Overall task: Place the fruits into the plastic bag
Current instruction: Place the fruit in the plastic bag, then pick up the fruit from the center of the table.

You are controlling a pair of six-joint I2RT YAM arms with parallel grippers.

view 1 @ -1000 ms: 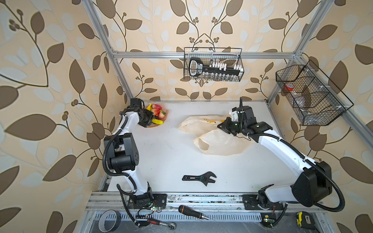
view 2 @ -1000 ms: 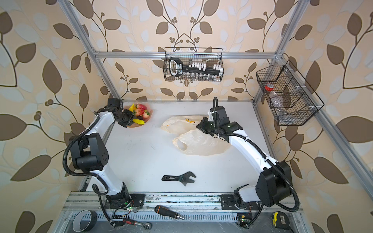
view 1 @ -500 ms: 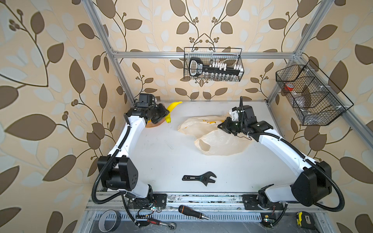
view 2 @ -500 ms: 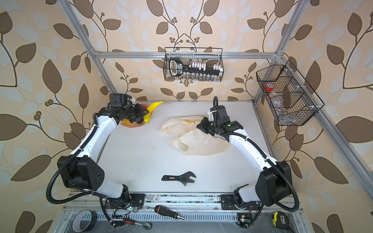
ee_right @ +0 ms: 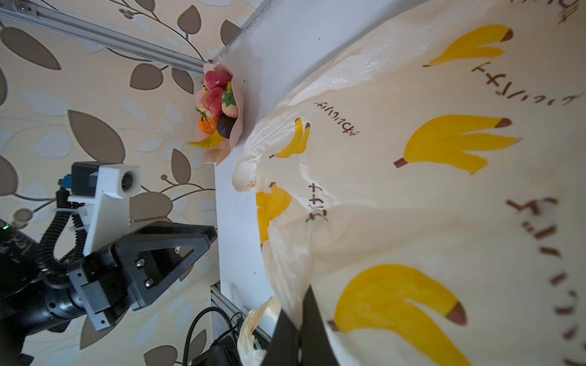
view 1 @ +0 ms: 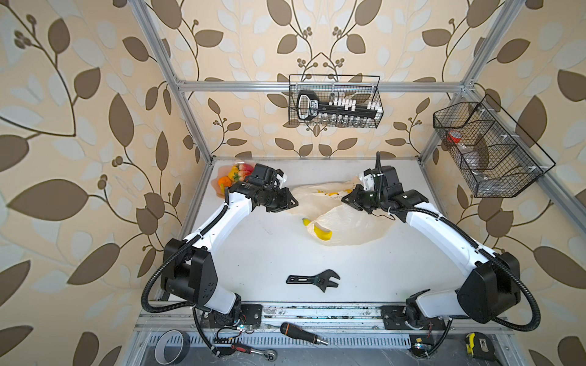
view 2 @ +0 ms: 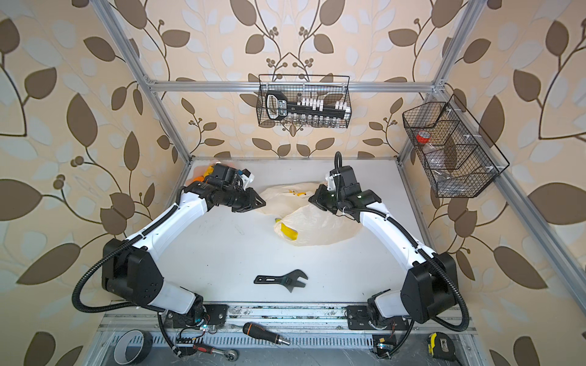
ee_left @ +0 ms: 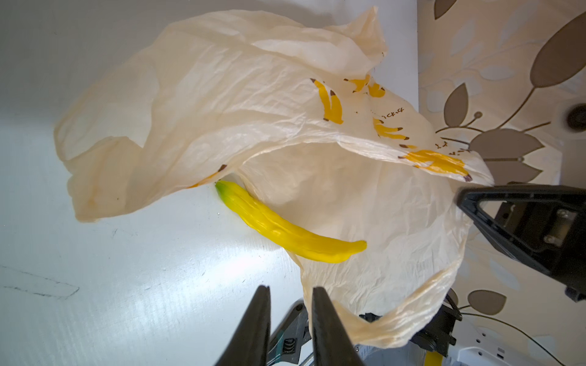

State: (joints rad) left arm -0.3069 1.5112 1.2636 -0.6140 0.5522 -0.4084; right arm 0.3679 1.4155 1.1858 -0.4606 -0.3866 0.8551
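Note:
The plastic bag lies crumpled at the table's back middle, its mouth facing left. My right gripper is shut on the bag's upper edge and holds it up. A yellow banana lies in the mouth, its tip on the bag's lower layer and its green stem end on the table. My left gripper hovers just left of the bag, open, with nothing between its fingers. The other fruits are heaped in a pink dish at the back left corner.
A black adjustable wrench lies at the table's front middle. On the front rail are a screwdriver, a tape roll, a ratchet and a tape measure. Wire baskets hang on the back and right walls.
My left arm swung from the dish to the bag with a banana. The banana now lies in the bag's mouth, out of the gripper. The right arm has not moved.

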